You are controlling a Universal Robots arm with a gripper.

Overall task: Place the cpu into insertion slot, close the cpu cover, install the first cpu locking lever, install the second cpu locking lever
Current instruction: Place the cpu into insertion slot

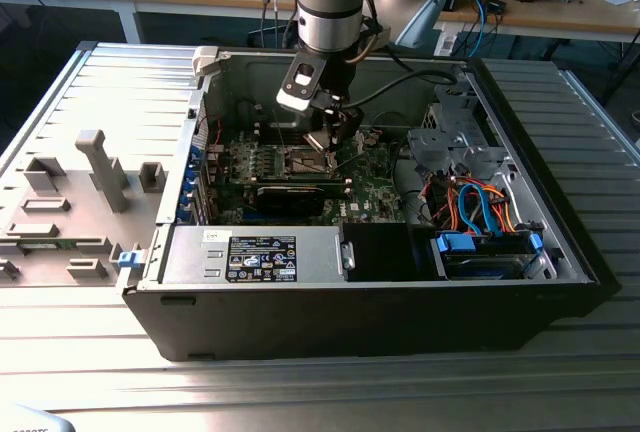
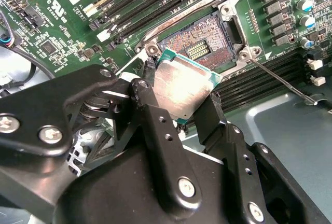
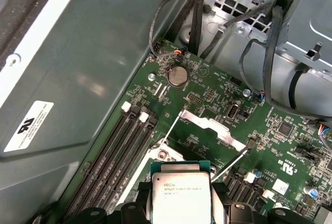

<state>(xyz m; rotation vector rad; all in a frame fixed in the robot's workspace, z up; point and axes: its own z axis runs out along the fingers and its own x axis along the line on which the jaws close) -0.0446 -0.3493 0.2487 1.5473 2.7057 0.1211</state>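
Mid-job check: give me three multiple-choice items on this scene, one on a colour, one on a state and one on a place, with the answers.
1. The motherboard is: A green; B red; C white.
2. The cpu socket is: A filled; B empty, contacts exposed; C covered over.
3. The cpu is: A seated in the socket; B lying flat on the motherboard; C clamped in the gripper, unseated.

Answers:
1 A: the board is green in both wrist views.
2 B: the second wrist view shows bare rows of contacts.
3 C: the black fingers pinch the chip's edges, and it hangs tilted beside the socket.
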